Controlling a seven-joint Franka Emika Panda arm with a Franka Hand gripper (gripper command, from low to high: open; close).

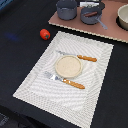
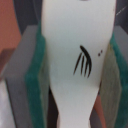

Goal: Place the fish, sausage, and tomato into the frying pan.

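In the wrist view my gripper (image 2: 75,70) is shut on the white fish (image 2: 70,35), whose dark markings show between the green pads (image 2: 36,75). In the exterior view the gripper (image 1: 89,4) is only partly seen at the top edge, just above the grey frying pan (image 1: 99,8). The reddish-brown sausage (image 1: 90,14) lies in the pan. The pan's handle (image 1: 102,23) points toward the placemat. The red tomato (image 1: 45,34) sits on the dark table at the exterior view's left, apart from the gripper.
A dark-grey pot (image 1: 66,9) stands beside the pan on a brown board (image 1: 75,24). A beige bowl (image 1: 123,16) is at the board's right end. A striped placemat (image 1: 35,80) holds a tan plate (image 1: 68,66), fork (image 1: 64,80) and knife (image 1: 80,56).
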